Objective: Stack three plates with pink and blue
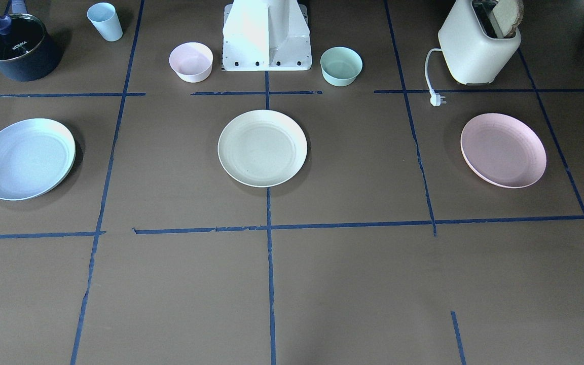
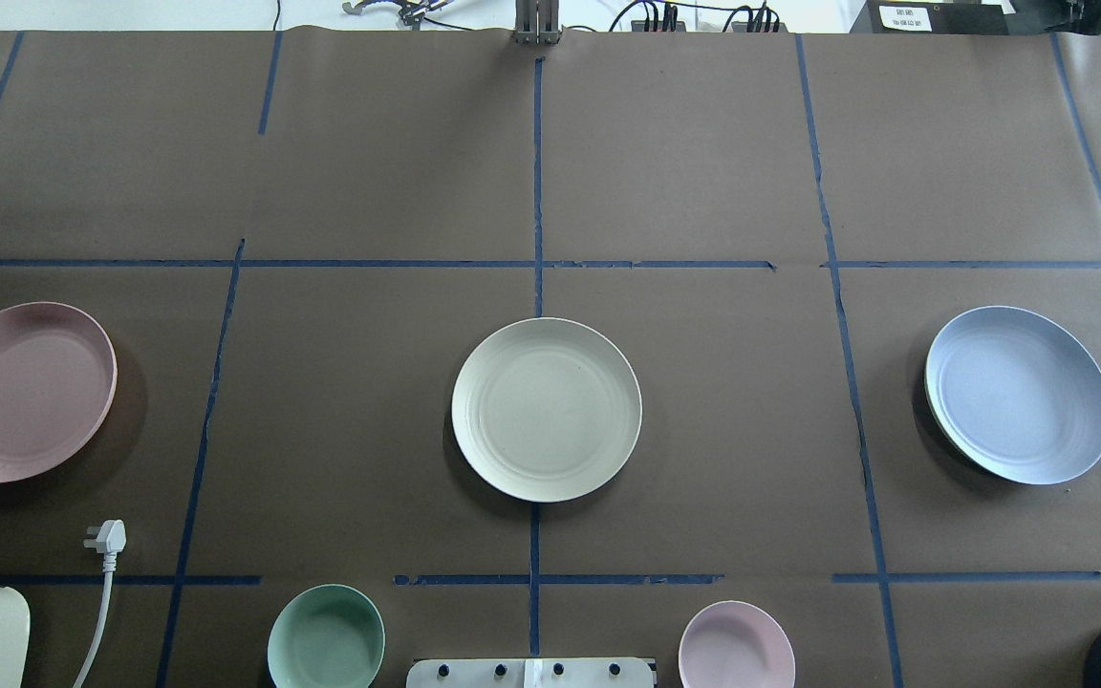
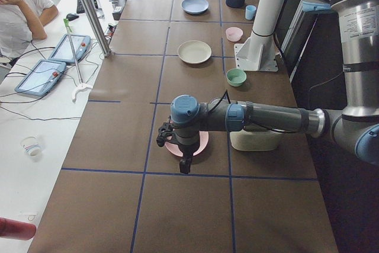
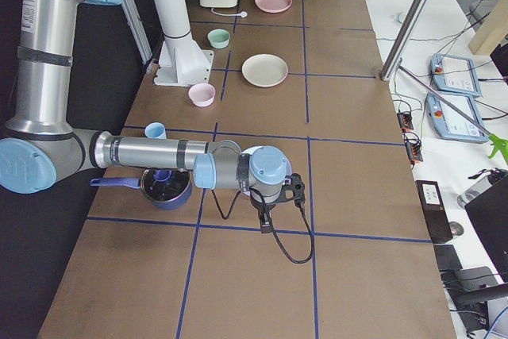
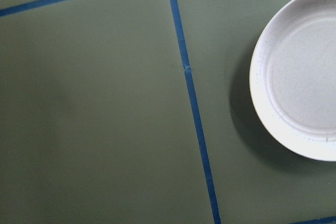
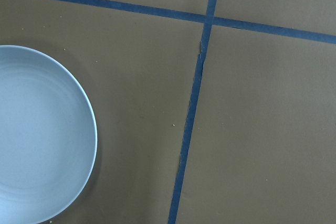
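Observation:
Three plates lie apart in a row on the brown table. The cream plate (image 1: 262, 148) is in the middle (image 2: 546, 409). The pale pink plate (image 1: 503, 150) is on my left side (image 2: 23, 390). The light blue plate (image 1: 26, 158) is on my right side (image 2: 1019, 394). My left gripper (image 3: 185, 166) hangs beside the pink plate (image 3: 204, 144), which shows in the left wrist view (image 5: 304, 77). My right gripper (image 4: 266, 223) hangs beside the blue plate, which shows in the right wrist view (image 6: 37, 135). I cannot tell whether either gripper is open or shut.
Near my base (image 1: 266, 40) stand a small pink bowl (image 1: 191, 62) and a mint-green bowl (image 1: 341, 66). A toaster (image 1: 479, 45) with its plug (image 1: 436, 99) is behind the pink plate. A dark pot (image 1: 18, 48) and a blue cup (image 1: 105, 21) are behind the blue plate.

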You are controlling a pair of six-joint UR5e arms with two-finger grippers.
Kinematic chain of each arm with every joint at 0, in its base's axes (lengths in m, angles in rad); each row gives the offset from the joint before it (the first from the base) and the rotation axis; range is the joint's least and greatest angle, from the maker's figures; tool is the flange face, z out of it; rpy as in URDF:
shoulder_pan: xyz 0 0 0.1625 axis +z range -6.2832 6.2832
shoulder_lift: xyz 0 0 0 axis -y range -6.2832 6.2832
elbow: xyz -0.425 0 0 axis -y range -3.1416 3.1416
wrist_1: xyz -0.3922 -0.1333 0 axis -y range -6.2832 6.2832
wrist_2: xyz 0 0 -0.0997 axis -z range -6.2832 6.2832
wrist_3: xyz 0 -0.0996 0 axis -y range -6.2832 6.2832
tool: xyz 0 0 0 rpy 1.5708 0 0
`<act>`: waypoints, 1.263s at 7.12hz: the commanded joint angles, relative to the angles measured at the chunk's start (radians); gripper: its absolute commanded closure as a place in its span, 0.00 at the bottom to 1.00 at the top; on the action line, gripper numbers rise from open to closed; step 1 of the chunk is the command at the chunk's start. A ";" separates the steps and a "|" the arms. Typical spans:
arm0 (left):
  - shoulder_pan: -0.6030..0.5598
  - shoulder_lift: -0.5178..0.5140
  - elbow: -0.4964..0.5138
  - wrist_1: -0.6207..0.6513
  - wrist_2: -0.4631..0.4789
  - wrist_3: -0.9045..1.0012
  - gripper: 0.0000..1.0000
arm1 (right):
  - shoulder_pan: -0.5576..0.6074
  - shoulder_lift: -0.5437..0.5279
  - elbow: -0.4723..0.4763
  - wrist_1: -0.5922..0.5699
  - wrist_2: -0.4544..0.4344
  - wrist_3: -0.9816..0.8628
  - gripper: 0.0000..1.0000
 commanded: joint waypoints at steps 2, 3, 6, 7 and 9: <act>0.072 -0.039 0.075 -0.217 -0.077 -0.047 0.00 | -0.002 -0.002 -0.004 -0.002 -0.002 0.005 0.00; 0.148 -0.040 0.139 -0.337 -0.074 -0.240 0.00 | -0.002 -0.006 -0.007 -0.002 -0.002 0.005 0.00; 0.343 -0.074 0.447 -0.920 -0.056 -0.846 0.00 | -0.002 -0.010 -0.009 -0.002 -0.004 0.004 0.00; 0.375 -0.076 0.471 -0.944 -0.013 -0.887 0.01 | -0.002 -0.013 -0.011 -0.002 -0.005 0.004 0.00; 0.421 -0.080 0.486 -0.942 0.001 -0.892 0.01 | -0.002 -0.013 -0.026 -0.002 -0.005 0.001 0.00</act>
